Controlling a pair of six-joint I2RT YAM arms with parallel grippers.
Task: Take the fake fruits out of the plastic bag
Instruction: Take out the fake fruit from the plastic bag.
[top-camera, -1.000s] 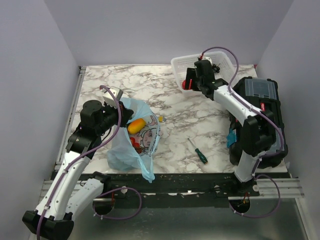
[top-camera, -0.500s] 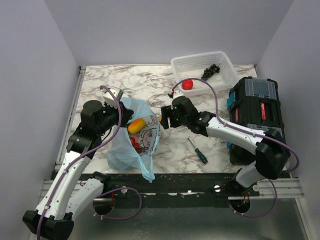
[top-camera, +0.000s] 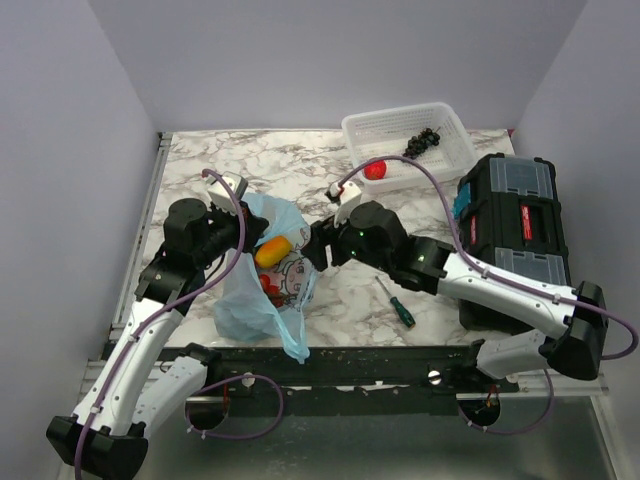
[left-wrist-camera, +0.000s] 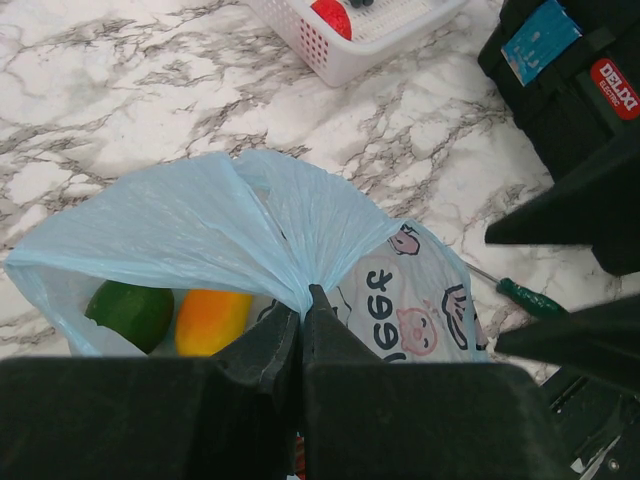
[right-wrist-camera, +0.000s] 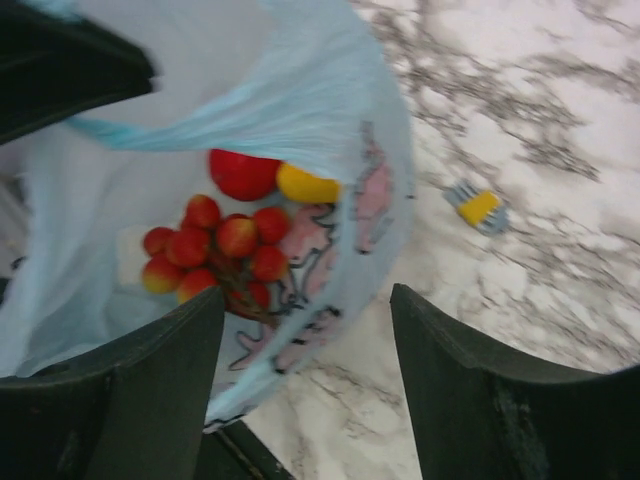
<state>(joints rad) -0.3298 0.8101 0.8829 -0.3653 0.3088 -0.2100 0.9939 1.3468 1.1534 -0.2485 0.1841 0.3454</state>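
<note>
Left gripper (left-wrist-camera: 303, 325): jaws clamped on rim of thin light-blue printed plastic bag (left-wrist-camera: 190, 210), holding mouth up. Right gripper (right-wrist-camera: 305, 310): jaws apart, above mouth. Glossy red, orange, green fake fruits (right-wrist-camera: 215, 250) inside bag on marble bench (top-camera: 250, 165). Risk: right jaws snag film, drag whole bag.

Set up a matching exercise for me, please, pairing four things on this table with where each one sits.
Things:
1. screwdriver
2. grape bunch
3. orange-yellow fruit
4. black toolbox

Places:
A. inside the plastic bag
B. at the right side of the table
C. in the white basket
D. flat on the marble, right of the bag

Pairs: 1-D, 2-C, 3-A, 4-B.
</note>
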